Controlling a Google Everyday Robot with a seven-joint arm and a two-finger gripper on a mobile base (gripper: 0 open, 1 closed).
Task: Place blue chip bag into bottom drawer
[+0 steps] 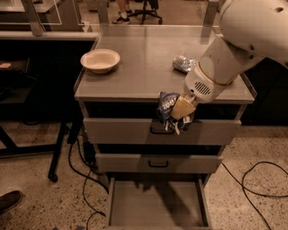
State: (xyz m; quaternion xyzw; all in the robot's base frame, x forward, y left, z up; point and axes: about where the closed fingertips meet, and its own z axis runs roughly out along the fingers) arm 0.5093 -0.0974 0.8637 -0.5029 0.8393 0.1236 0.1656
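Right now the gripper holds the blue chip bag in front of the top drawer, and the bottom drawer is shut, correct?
No: the camera view shows the bottom drawer open, not shut. The gripper holds the blue chip bag in front of the top drawer.

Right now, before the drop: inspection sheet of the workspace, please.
Surface: grey cabinet top, metal.
Job's things: blue chip bag held in front of the top drawer; bottom drawer pulled open below.
Clutter: bowl at left, silver packet at right, both on top.
Grippers: tool shut on the bag, off the cabinet's front edge.
Cables: black cables loop on the floor either side.
Surroundings: shoe lower left; office chair behind.
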